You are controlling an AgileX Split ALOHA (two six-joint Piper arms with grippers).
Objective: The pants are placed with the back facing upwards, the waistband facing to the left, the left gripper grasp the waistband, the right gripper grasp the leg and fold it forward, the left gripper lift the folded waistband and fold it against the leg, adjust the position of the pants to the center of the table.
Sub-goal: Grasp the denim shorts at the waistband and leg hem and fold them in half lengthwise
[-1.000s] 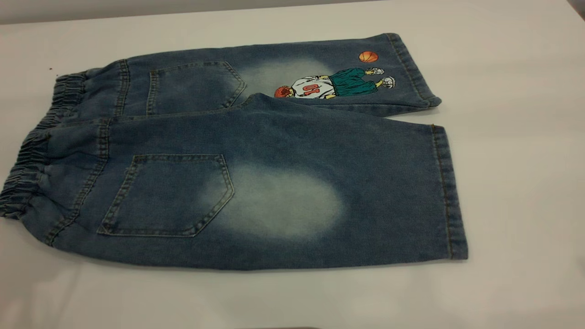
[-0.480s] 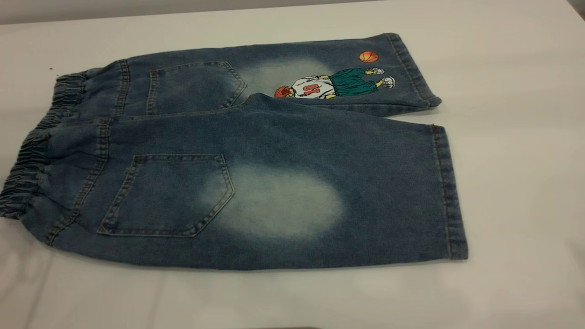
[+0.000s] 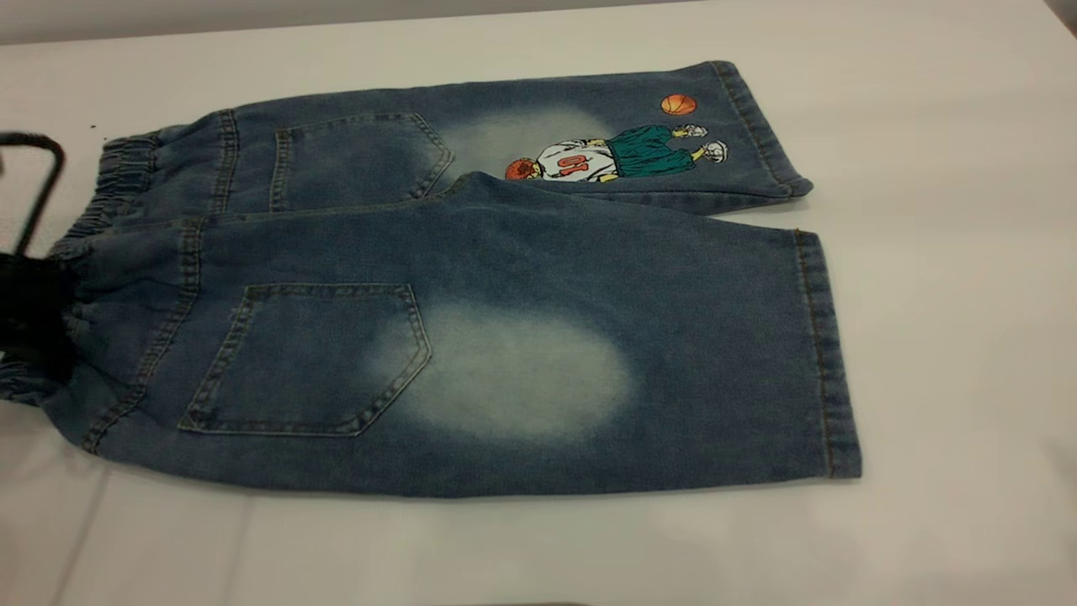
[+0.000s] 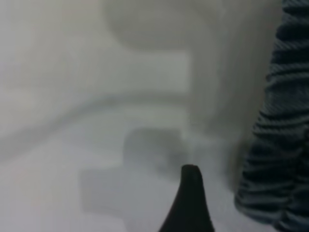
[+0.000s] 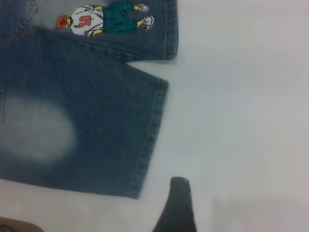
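The pants (image 3: 471,278) lie flat on the table (image 3: 942,252), back up, with the waistband (image 3: 109,181) at the left. The plain leg (image 3: 589,370) with its pale oval is nearest; the printed leg (image 3: 606,151) lies behind it. My left gripper (image 3: 29,311) sits at the near end of the waistband, open. Its wrist view shows one black fingertip (image 4: 190,193) over the table beside the ruffled waistband (image 4: 277,145). My right gripper (image 5: 217,203) is open above bare table, one fingertip (image 5: 177,198) close to the plain leg's hem (image 5: 149,140). It is outside the exterior view.
A thin black cable (image 3: 42,177) loops above the left gripper at the table's left edge. White tabletop surrounds the pants on the right and in front (image 3: 538,555).
The left gripper and its cable have come in from the left edge and now sit at the waistband's near end. The pants have not moved.
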